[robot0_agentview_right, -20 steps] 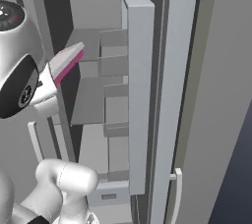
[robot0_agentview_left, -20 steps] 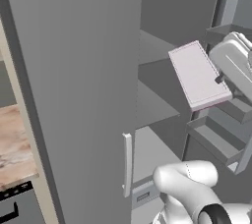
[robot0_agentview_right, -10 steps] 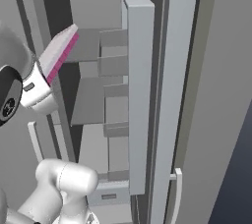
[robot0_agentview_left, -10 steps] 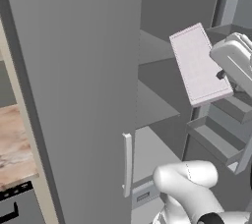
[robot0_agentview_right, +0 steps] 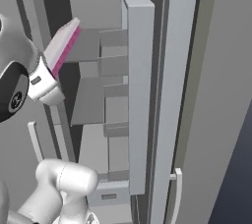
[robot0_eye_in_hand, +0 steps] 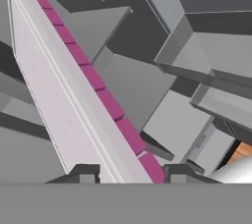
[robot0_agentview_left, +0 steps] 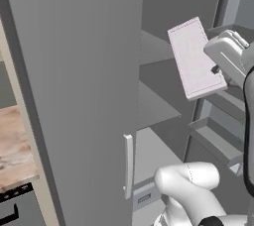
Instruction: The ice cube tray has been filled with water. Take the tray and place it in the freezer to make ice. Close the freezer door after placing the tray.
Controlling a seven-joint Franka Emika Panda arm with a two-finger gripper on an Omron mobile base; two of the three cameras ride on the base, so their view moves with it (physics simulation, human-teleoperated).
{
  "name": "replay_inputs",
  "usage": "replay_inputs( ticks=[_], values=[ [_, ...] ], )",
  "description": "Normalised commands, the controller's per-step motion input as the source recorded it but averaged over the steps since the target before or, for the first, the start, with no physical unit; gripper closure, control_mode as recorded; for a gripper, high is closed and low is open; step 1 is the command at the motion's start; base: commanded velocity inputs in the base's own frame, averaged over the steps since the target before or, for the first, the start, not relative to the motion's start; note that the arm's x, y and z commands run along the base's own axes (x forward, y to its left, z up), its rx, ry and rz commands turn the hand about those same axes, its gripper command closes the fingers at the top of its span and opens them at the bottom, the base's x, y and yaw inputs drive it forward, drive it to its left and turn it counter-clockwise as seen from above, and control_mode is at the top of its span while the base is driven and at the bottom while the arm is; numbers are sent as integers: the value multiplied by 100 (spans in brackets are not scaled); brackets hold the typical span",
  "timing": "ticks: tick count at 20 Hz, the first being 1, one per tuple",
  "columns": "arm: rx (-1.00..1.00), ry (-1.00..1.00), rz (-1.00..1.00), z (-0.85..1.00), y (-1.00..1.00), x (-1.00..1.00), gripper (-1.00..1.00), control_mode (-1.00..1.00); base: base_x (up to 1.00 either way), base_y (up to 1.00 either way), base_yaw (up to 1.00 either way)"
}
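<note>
One second on, I am seeing the ice cube tray [robot0_agentview_left: 194,57] tipping steeper and rising toward the freezer [robot0_agentview_left: 163,96] shelves. My pincer [robot0_eye_in_hand: 132,171] is clamping its near end, half-closed; the water could be spilling, so I am wanting it levelled.

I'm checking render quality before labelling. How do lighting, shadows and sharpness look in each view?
Left base view: flat, even light, no glare, soft shading on the freezer shelves. Right base view: dim interior, ice cube tray edge crisp. Hand view: tray sharp, no blur.
</note>
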Motion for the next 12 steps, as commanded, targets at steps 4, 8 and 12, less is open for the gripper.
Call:
replay_inputs(
  ticks=[4, 8, 12],
  values=[
    [0, 0, 0, 21, -2, 26, 100, -100, 0, 0, 0],
    [0, 0, 0, 13, 0, 18, 100, -100, 0, 0, 0],
    [0, -7, 0, 0, 0, 30, 100, -100, 0, 0, 0]
  ],
)
